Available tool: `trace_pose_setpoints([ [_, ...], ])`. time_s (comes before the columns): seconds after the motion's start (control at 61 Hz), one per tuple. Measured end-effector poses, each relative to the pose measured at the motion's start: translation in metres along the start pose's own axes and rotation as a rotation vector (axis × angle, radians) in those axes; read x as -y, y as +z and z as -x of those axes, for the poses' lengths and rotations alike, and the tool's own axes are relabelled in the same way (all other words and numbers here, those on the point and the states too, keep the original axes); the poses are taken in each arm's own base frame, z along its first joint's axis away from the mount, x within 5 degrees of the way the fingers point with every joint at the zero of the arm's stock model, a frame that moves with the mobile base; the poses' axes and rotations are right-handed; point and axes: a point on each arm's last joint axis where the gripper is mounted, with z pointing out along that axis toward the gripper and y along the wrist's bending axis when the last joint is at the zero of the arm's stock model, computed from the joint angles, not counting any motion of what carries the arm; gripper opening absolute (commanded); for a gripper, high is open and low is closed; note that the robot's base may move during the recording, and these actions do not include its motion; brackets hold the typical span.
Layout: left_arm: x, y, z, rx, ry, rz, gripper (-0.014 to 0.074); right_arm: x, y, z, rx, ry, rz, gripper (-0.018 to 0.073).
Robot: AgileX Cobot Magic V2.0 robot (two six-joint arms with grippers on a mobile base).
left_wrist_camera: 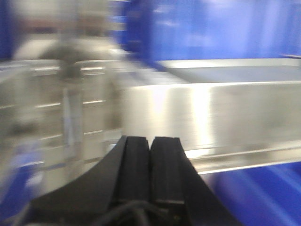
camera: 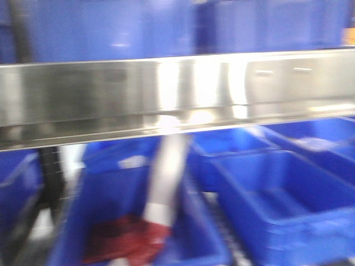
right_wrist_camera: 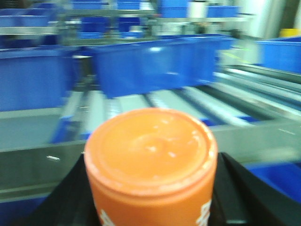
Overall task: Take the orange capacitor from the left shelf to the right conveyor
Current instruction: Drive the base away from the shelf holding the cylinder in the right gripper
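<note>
Right wrist-mounted view: the right pincer (right_wrist_camera: 153,202) pinches the orange cylindrical capacitor (right_wrist_camera: 150,160) upright between its 2 black fingers (right_wrist_camera: 66,197). The capacitor's flat orange top faces the camera, with bits of white print at its lower edge. Ahead of this pincer a grey steel rail (right_wrist_camera: 37,160) crosses the frame. Beyond it lie silver rollers (right_wrist_camera: 188,101) carrying deep blue plastic bins (right_wrist_camera: 155,66), with open roller lanes off to the pincer's right.

Left wrist-mounted view: the left pincer (left_wrist_camera: 150,165) is pressed together, its 2 black pads (left_wrist_camera: 134,165) touching. Just ahead of it runs the broad brushed lip of the shiny stainless-steel shelf (left_wrist_camera: 211,117), with blue plastic above and below that edge.

Exterior front-facing view, blurred: that lip spans the whole frame over more blue bins, one with a red patch (camera: 122,238) on its floor.
</note>
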Motion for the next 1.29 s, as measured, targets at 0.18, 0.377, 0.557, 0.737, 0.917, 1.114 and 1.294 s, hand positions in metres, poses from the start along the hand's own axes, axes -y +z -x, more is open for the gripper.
trace_pose_setpoints([
  [0.18, 0.0000, 0.0000, 0.0000, 0.000, 0.000, 0.000, -0.0127, 0.0000, 0.0000, 0.0000, 0.000, 0.000, 0.000, 0.0067],
  [0.377, 0.0000, 0.0000, 0.0000, 0.000, 0.000, 0.000, -0.0127, 0.0000, 0.0000, 0.0000, 0.000, 0.000, 0.000, 0.0067],
  [0.557, 0.0000, 0.0000, 0.0000, 0.000, 0.000, 0.000, -0.0127, 0.0000, 0.0000, 0.0000, 0.000, 0.000, 0.000, 0.0067],
  [0.737, 0.0000, 0.0000, 0.0000, 0.000, 0.000, 0.000, -0.0127, 0.0000, 0.0000, 0.0000, 0.000, 0.000, 0.000, 0.0067],
  [0.917, 0.0000, 0.0000, 0.0000, 0.000, 0.000, 0.000, -0.0127, 0.0000, 0.0000, 0.0000, 0.000, 0.000, 0.000, 0.0067],
  [1.114, 0.0000, 0.0000, 0.0000, 0.000, 0.000, 0.000, -0.0127, 0.0000, 0.0000, 0.0000, 0.000, 0.000, 0.000, 0.0067],
  [1.294, 0.0000, 0.0000, 0.0000, 0.000, 0.000, 0.000, -0.0127, 0.0000, 0.0000, 0.0000, 0.000, 0.000, 0.000, 0.0067],
])
